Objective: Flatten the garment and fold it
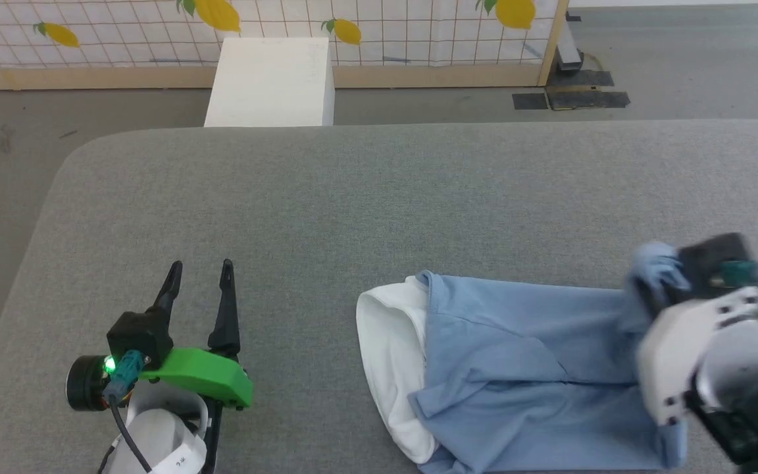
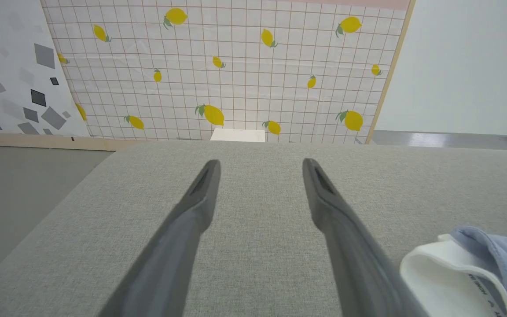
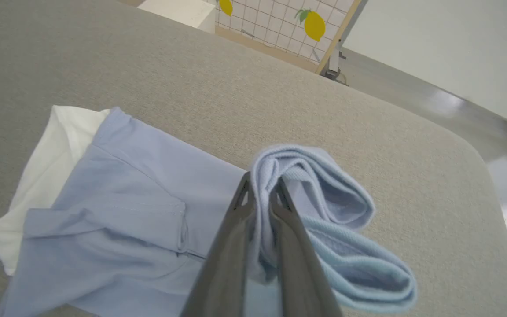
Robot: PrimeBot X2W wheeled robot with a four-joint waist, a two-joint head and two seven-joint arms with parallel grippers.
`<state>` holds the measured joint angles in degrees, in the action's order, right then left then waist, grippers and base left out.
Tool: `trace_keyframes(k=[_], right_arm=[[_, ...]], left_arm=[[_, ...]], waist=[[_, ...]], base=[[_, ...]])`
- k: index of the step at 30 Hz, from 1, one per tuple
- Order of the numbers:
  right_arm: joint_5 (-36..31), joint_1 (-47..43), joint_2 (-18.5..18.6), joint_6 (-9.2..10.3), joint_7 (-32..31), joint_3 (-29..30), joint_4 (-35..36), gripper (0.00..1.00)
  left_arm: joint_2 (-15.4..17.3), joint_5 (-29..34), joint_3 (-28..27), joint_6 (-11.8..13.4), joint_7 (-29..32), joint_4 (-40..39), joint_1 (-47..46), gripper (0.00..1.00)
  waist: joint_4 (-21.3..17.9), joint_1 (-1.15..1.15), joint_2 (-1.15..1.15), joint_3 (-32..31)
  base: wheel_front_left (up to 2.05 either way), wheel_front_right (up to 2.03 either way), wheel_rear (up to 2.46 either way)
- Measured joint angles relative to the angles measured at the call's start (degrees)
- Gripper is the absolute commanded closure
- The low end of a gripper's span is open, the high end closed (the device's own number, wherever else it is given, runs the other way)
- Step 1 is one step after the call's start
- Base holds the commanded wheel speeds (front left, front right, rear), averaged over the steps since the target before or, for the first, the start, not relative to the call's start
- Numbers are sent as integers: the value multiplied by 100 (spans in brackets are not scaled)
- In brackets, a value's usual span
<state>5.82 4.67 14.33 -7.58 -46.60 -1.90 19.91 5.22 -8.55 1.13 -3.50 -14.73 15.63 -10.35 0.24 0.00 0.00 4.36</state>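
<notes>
Right now the light blue garment lies mostly flat on the grey fabric table, at the robot's front-right. Its white inner panel, w/ a line of small dark text, is at its left end. Right gripper is clamped on a bunched ribbed edge at the garment's right end, fingers nearly together w/ cloth pinched between. Left gripper sits over bare table well left of the garment, fingers spread, nothing between them. White box stands beyond the table's far edge.
</notes>
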Motion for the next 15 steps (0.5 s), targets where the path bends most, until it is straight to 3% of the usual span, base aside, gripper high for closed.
trace_keyframes(k=[6,10,15], right_arm=[[193,757,135,0,-58,-1569,-208,100],[479,1347,22,-1,40,-2544,-972,100],[705,1976,-250,0,337,-3340,-2119,100]], left_arm=[[-23,2,14,-46,0,29,-7,0],[-53,2,36,-55,0,36,-24,0],[-100,2,47,-69,0,45,-34,0]], waist=[[83,0,0,42],[146,0,0,113],[259,0,0,224]], base=[[0,0,0],[0,0,0],[0,0,0]])
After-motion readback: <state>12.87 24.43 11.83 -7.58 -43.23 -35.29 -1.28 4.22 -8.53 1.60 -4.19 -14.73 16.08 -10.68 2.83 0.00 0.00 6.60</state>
